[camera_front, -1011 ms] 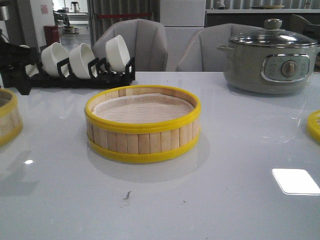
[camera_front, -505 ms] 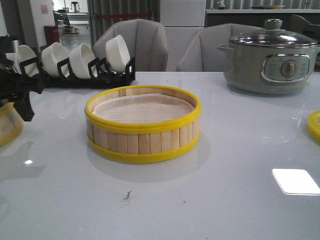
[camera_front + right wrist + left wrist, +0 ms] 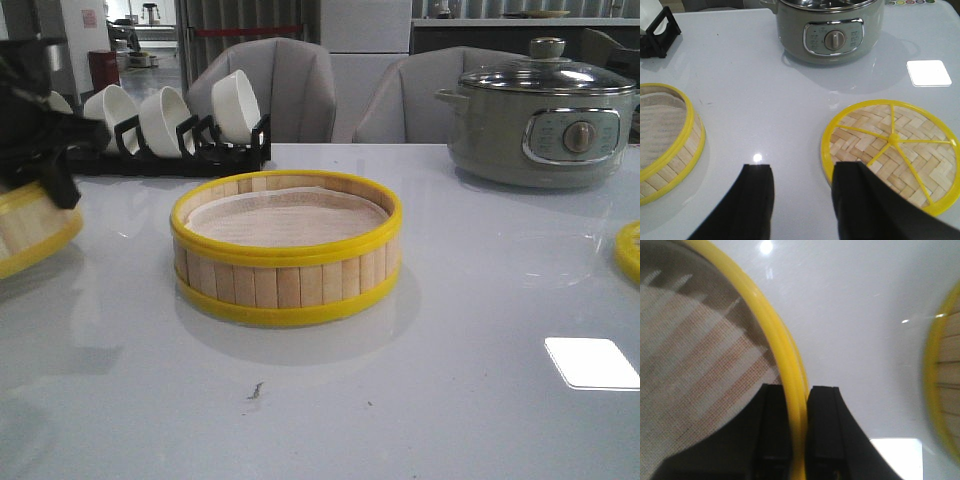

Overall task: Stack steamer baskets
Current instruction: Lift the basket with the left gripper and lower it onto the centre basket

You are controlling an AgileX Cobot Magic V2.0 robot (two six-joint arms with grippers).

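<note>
One steamer basket (image 3: pixel 285 248), with pale slat walls, yellow rims and a cloth liner, stands in the middle of the table. At the far left a second steamer basket (image 3: pixel 28 232) hangs tilted. My left gripper (image 3: pixel 58 185) is shut on its yellow rim (image 3: pixel 790 360), one finger inside and one outside, with the mesh floor (image 3: pixel 690 350) beside it. The woven lid (image 3: pixel 892 150) lies flat at the table's right side, with only its edge (image 3: pixel 630 250) showing in the front view. My right gripper (image 3: pixel 804 169) hovers open above bare table, just beside the lid.
A grey-green electric pot (image 3: pixel 540 115) with a glass lid stands at the back right. A black rack of white bowls (image 3: pixel 165 125) sits at the back left, close behind the left arm. Grey chairs stand behind the table.
My left gripper came down on the left basket's rim and closed on it. That basket is now tilted and shifted slightly right. The middle basket and the lid have not moved.
</note>
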